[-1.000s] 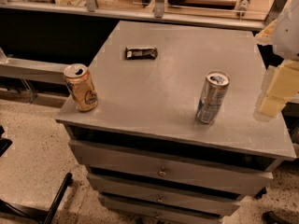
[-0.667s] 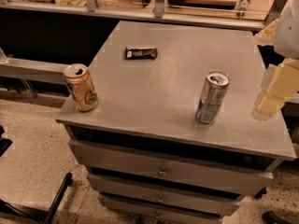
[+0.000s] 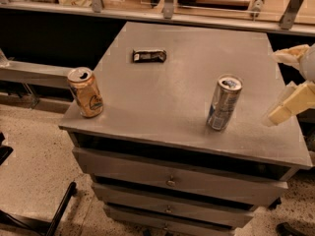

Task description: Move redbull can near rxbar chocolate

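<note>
The redbull can (image 3: 224, 103), slim, silver with blue panels, stands upright on the front right part of the grey cabinet top (image 3: 162, 97). The rxbar chocolate (image 3: 149, 56), a flat dark bar with white lettering, lies at the back, left of centre. My gripper (image 3: 281, 81) is at the right edge of the view, level with the redbull can and a short gap to its right. Its two cream fingers (image 3: 291, 103) are spread apart with nothing between them.
A shorter gold can (image 3: 85, 92) stands upright at the front left corner of the cabinet top. The cabinet has drawers (image 3: 172, 181) below. A counter with metal posts (image 3: 167, 4) runs behind. A black chair base (image 3: 34, 220) sits on the floor at lower left.
</note>
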